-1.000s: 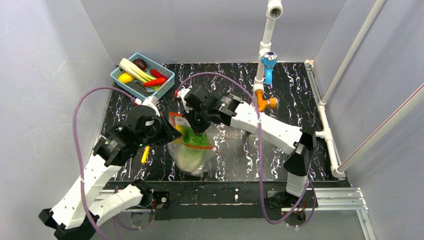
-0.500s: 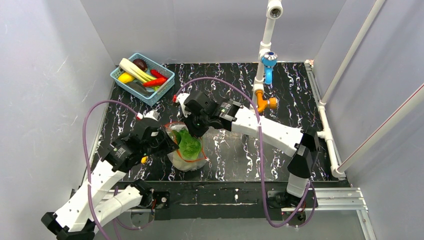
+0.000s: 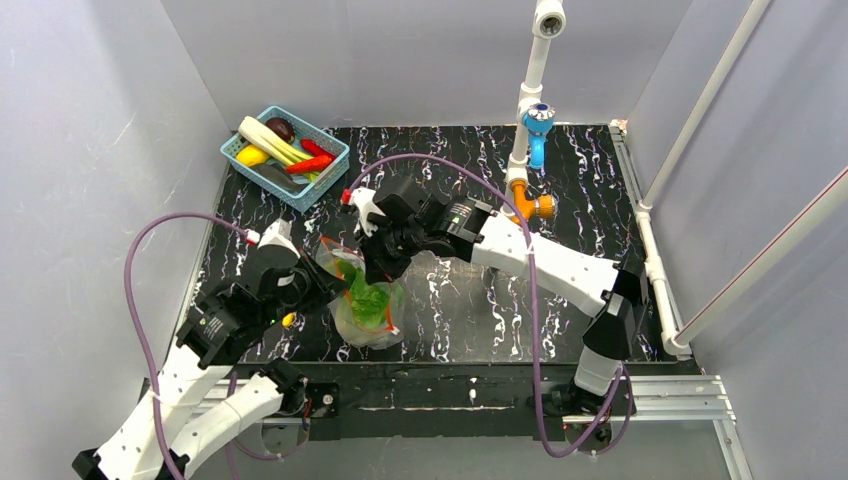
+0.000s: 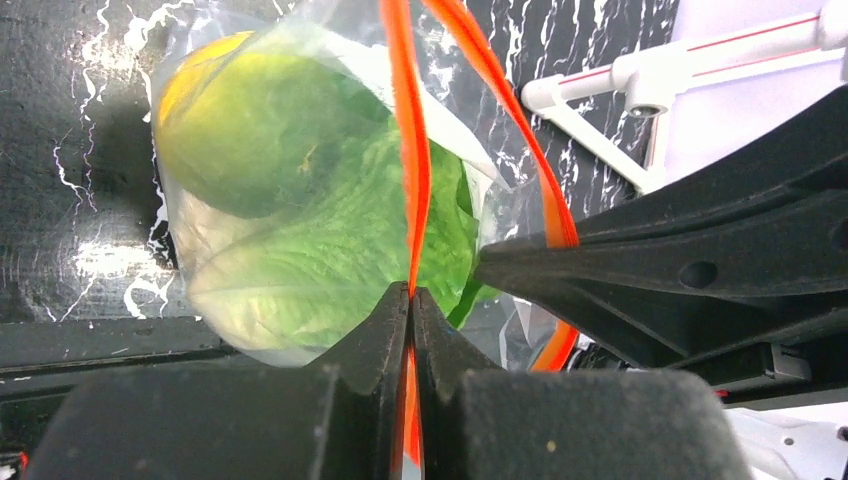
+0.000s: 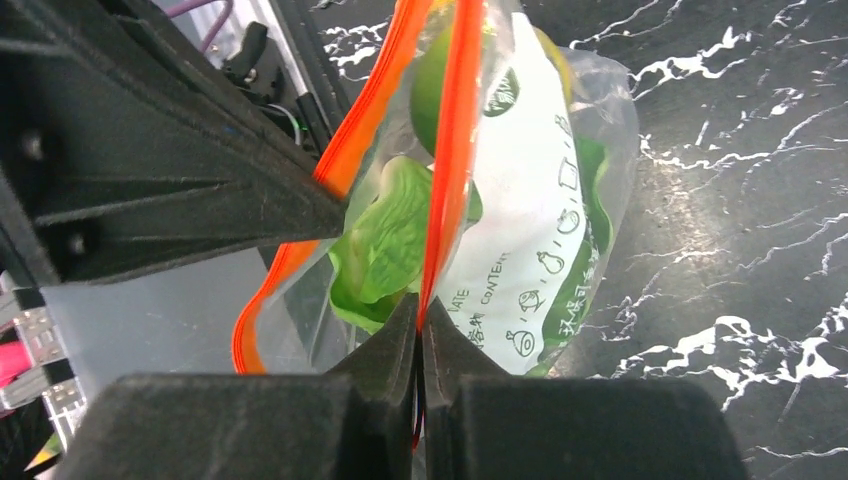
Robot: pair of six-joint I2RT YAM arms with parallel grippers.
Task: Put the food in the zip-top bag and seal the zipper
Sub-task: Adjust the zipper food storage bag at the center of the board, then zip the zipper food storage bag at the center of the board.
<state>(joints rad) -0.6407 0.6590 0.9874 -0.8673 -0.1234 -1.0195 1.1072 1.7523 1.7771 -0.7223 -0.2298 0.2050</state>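
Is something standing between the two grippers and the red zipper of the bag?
Nothing visible does. The left gripper and the right gripper each pinch one strip of the zipper; the lettuce lies inside the zip-top bag.

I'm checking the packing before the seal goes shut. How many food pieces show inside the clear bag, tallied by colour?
Green, the lettuce: 1
Yellow-green, the round fruit: 1
Total: 2
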